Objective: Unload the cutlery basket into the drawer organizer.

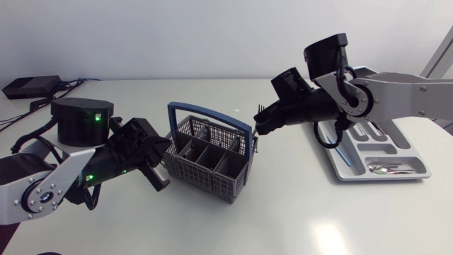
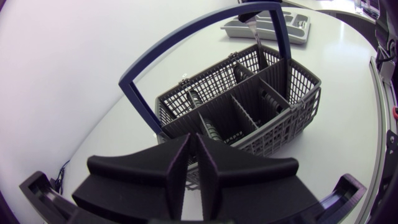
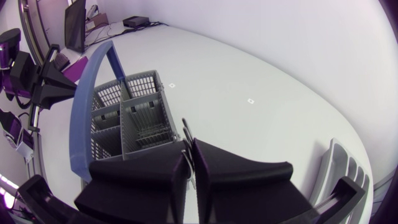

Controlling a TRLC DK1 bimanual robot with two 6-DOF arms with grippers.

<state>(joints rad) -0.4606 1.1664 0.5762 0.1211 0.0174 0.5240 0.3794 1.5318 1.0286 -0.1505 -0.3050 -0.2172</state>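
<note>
Fingers [image 3: 236,177] of the right gripper [image 3: 189,148] were seen pinched almost together on a thin metal piece of cutlery [image 3: 185,132]. It was probably a fork, though that couldn't really be told. It was held up clear of any compartment, with the cutlery basket [image 3: 140,124] just ahead of it. From overhead the same right gripper [image 1: 259,127] was placed just beside the basket's right rim, between the basket [image 1: 205,161] and the drawer organizer [image 1: 341,172], so the piece was judged to be lifted out but not yet carried over. On the other side, the left gripper [image 1: 160,177] was parked right up against the basket's left wall, and its fingers [image 2: 140,171] were drawn together with only a slit between them. Nothing was seen caught in there, so no grip on the basket could be confirmed. The blue handle [image 1: 209,115] was stood upright over the grid. As for progress, a few shiny pieces [image 1: 386,168] were already laid in the organizer's slots, so some of the unloading was counted as done. What remained in the basket was harder to call. Some dark shapes [image 2: 214,130] were spotted in a couple of compartments from the left wrist view, but whether they were cutlery or just part of the moulding couldn't be told. So the job was reckoned to be partway done, with one piece in hand to be dropped off and the basket to be checked for leftovers.
</note>
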